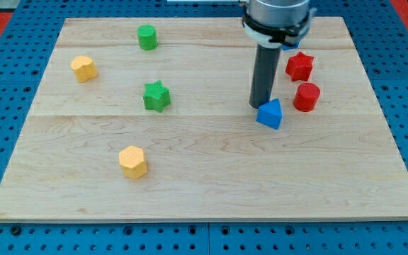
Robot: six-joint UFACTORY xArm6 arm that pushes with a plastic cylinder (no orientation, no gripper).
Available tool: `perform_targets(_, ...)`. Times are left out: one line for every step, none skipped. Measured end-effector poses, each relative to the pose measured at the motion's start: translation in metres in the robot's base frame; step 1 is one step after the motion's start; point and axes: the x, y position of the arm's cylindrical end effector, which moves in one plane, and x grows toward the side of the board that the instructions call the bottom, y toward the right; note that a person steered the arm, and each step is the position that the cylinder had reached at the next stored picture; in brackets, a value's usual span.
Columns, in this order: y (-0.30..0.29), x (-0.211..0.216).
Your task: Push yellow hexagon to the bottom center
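fingers none, state untellable: my tip [260, 106] beside blue block [270, 113], far from yellow hexagon [133, 161]

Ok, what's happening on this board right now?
My tip rests against the blue triangular block, near the red star and red cylinder. The yellow hexagon, the block to push, sits untouched toward the view's lower left, not yet at bottom center and far from my tip.
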Motion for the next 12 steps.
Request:
perform_targets(0.015, 0.025)
perform_targets(0.021, 0.05)
perform_targets(0.035, 0.062)
perform_targets(0.03, 0.066)
perform_targets(-0.01, 0.073)
perform_targets(-0.054, 0.073)
perform_targets(-0.117, 0.073)
perform_targets(-0.182, 0.073)
perform_targets(-0.231, 0.077)
perform_targets(-0.246, 0.097)
perform_targets(-0.236, 0.102)
perform_targets(-0.227, 0.102)
